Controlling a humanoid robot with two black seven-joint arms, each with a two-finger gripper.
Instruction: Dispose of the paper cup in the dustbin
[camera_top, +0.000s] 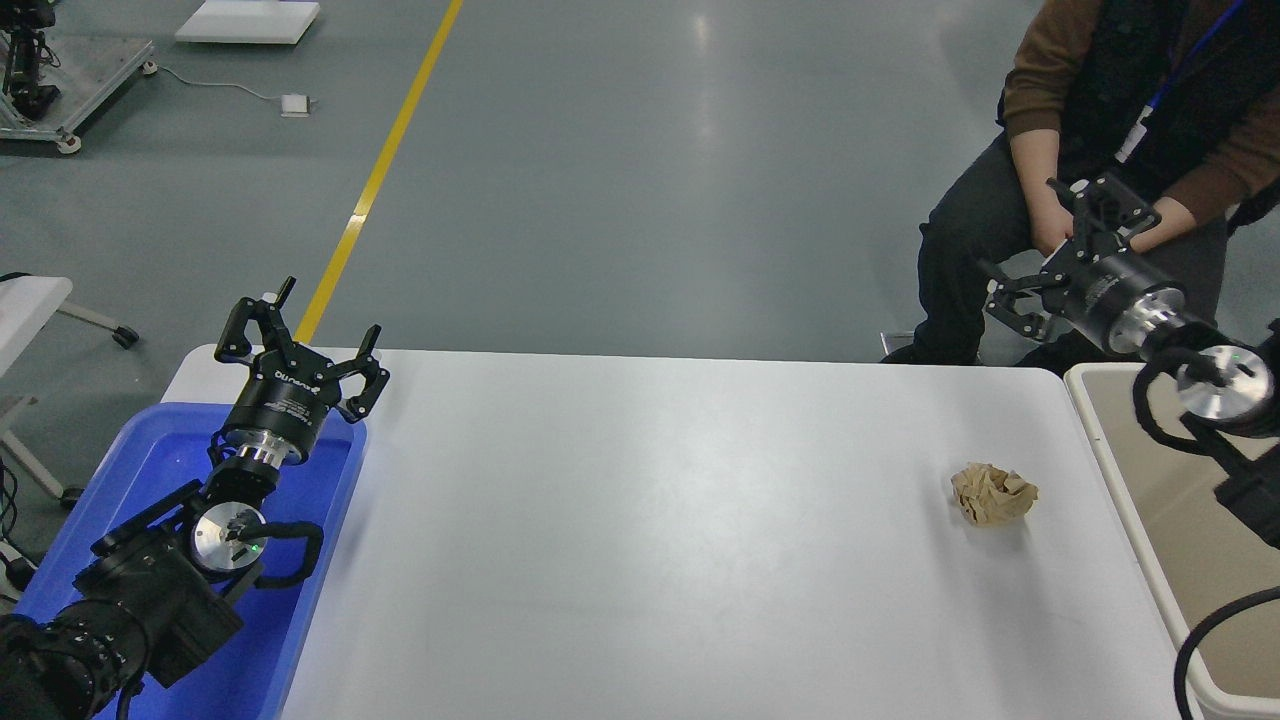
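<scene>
No white paper cup shows in the head view. The beige dustbin (1110, 452) stands at the table's right edge, partly covered by my right arm. My right gripper (1052, 255) is open and empty, raised above the table's far right corner, pointing up and left in front of the seated person. My left gripper (300, 335) is open and empty, parked over the blue tray at the lower left.
A crumpled brown paper ball (992, 494) lies on the white table (660, 520) near the bin. A blue plastic tray (160, 460) sits under the left arm. A person (1130, 130) sits beyond the far right corner, hands near my right gripper.
</scene>
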